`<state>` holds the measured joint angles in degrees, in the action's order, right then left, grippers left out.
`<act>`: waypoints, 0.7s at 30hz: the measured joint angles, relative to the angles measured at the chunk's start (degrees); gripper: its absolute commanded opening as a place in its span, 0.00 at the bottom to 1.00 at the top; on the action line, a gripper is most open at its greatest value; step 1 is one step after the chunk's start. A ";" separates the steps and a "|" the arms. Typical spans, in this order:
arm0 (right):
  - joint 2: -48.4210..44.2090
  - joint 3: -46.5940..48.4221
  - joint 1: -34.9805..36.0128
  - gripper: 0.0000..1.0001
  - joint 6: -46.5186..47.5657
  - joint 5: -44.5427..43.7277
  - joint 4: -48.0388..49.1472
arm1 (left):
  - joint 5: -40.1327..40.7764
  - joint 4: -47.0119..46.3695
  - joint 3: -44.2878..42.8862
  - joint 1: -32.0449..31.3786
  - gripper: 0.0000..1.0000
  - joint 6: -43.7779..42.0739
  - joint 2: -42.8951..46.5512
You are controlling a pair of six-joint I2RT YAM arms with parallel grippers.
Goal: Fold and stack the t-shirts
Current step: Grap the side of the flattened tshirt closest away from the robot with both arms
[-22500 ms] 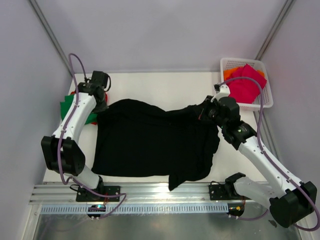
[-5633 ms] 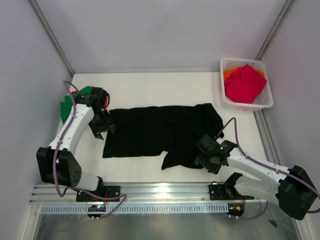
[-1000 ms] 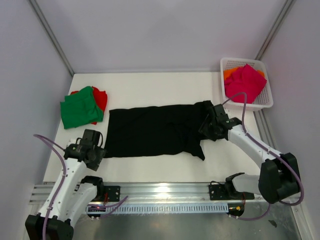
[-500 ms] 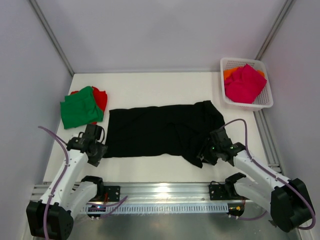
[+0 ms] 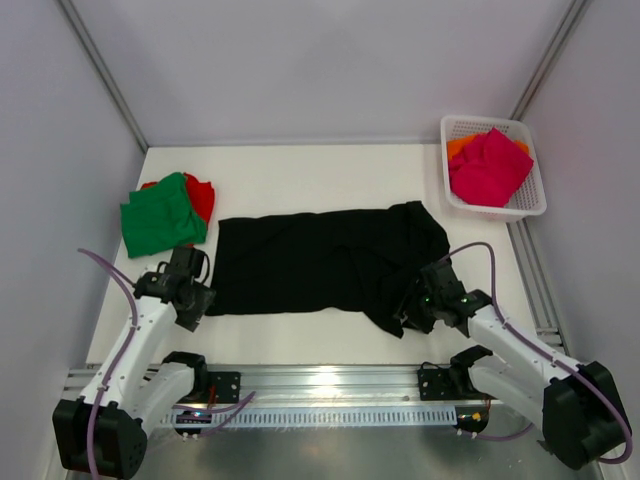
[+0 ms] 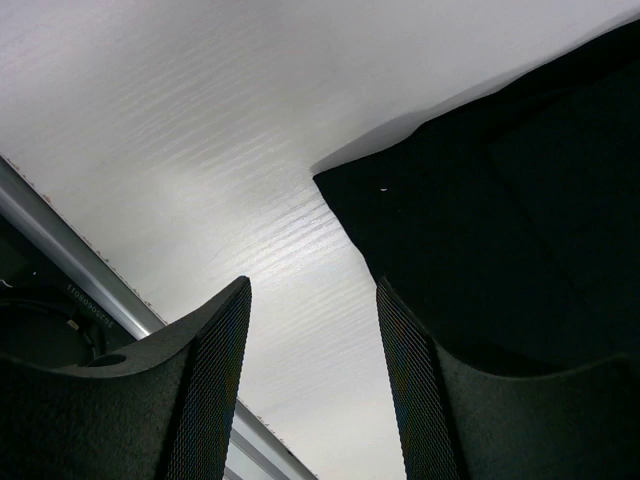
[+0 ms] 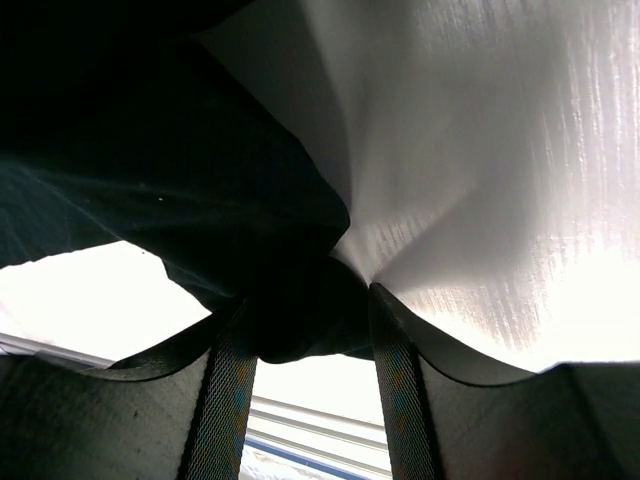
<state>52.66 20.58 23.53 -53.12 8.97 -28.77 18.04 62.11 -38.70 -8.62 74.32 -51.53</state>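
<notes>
Left fingers (image 6: pixel 310 380) have crept up to the black t-shirt (image 5: pixel 320 262), parted; right fingers (image 7: pixel 300 370) are closing on its corner.

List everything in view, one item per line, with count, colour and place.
black t-shirt: 1, black, spread at the table's centre
green t-shirt: 1, green, far left, lying on the red one
red t-shirt: 1, red, under the green one
basket: 1, white lattice, far right corner
pink t-shirt: 1, magenta-pink, in the basket
orange t-shirt: 1, orange, beneath the pink one
table: 1, white
left gripper: 1, black, open at the black shirt's near-left corner
right gripper: 1, black, closing on black cloth at the near-right corner
</notes>
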 measured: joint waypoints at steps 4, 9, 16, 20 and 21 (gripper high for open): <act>1.16 -0.02 0.04 0.42 -0.04 0.50 1.31 | 0.48 0.15 -0.83 0.00 0.56 -0.28 0.02; 4.37 0.09 0.04 0.03 0.42 0.28 2.51 | 1.36 0.33 -1.81 0.00 0.56 -1.14 0.04; 6.71 2.01 0.09 0.03 2.08 -0.39 2.69 | 1.49 0.48 -1.81 0.00 0.56 -1.29 0.00; 9.16 5.77 0.11 0.03 3.78 -2.36 1.88 | 1.46 0.37 -1.81 0.00 0.56 -1.29 -0.59; 10.16 7.02 0.11 0.03 4.13 -2.69 1.84 | 1.46 0.31 -1.81 0.00 0.56 -1.31 -1.03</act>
<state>62.83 27.59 23.64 -48.99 6.28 -26.94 19.51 62.41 -40.51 -8.62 73.01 -52.56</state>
